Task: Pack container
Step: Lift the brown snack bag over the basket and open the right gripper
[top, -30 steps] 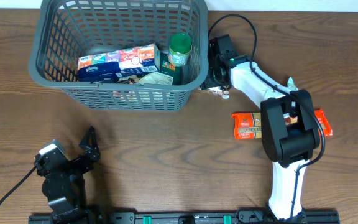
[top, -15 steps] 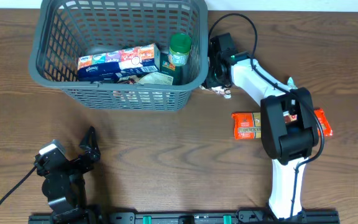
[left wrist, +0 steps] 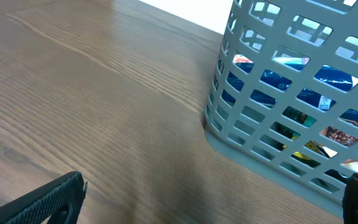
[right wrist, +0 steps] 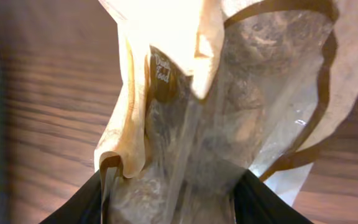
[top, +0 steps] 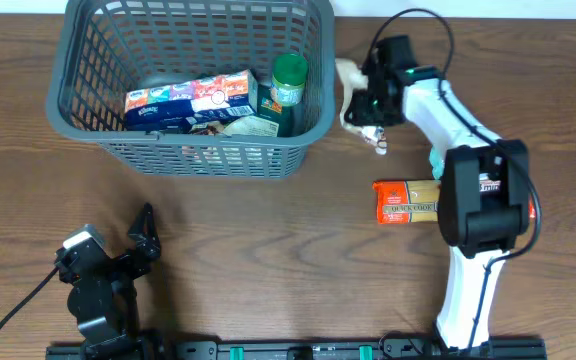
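Observation:
The dark grey lattice container (top: 88, 100) stands at the back left and shows in the left wrist view (left wrist: 291, 93). It holds a blue and red box (top: 188, 100), a green-capped bottle (top: 289, 82) and a dark packet. My right gripper (top: 361, 100) is shut on a cream and clear plastic bag (right wrist: 222, 93), held just right of the container (top: 353, 75). My left gripper (top: 146, 235) is open and empty near the front left, its fingertips (left wrist: 55, 196) wide apart.
An orange food box (top: 406, 200) lies on the wooden table right of centre, partly under the right arm (top: 478, 200). A black cable loops above the right wrist.
My right gripper has lifted and moved right, away from the container's side, with the bag in it. The left arm has not moved.

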Available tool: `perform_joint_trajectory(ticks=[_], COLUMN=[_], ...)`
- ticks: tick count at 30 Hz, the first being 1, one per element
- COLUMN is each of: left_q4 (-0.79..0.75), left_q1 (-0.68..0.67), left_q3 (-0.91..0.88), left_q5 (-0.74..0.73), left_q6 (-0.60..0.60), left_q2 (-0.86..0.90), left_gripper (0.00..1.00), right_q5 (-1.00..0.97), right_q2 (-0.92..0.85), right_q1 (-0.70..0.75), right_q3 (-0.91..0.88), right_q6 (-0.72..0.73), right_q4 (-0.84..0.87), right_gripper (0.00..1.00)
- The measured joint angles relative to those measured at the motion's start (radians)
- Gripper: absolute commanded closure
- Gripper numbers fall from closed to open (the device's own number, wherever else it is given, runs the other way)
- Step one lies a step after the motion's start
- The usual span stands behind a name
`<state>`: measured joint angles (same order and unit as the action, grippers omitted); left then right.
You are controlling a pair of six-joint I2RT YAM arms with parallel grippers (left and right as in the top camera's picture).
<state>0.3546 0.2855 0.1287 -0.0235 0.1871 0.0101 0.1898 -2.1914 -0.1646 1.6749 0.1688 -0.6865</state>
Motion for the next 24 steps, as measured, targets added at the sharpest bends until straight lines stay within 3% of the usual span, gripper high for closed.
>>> perform_joint_trajectory(ticks=[17,24], left_q4=[0.0,0.0], left_q1=[0.0,0.0], left_q3=[0.0,0.0], left_q5=[0.0,0.0], left_q6=[0.0,0.0], left_q2=[0.0,0.0], left_gripper=[0.01,0.01], right_q5=[0.206,0.262], right_q2=[0.288,0.413], right_q1=[0.063,0.061], right_q3=[0.013,0.013], right_q6=[0.011,0.011], right_q4=[0.089,0.208], right_gripper=[0.99,0.99])
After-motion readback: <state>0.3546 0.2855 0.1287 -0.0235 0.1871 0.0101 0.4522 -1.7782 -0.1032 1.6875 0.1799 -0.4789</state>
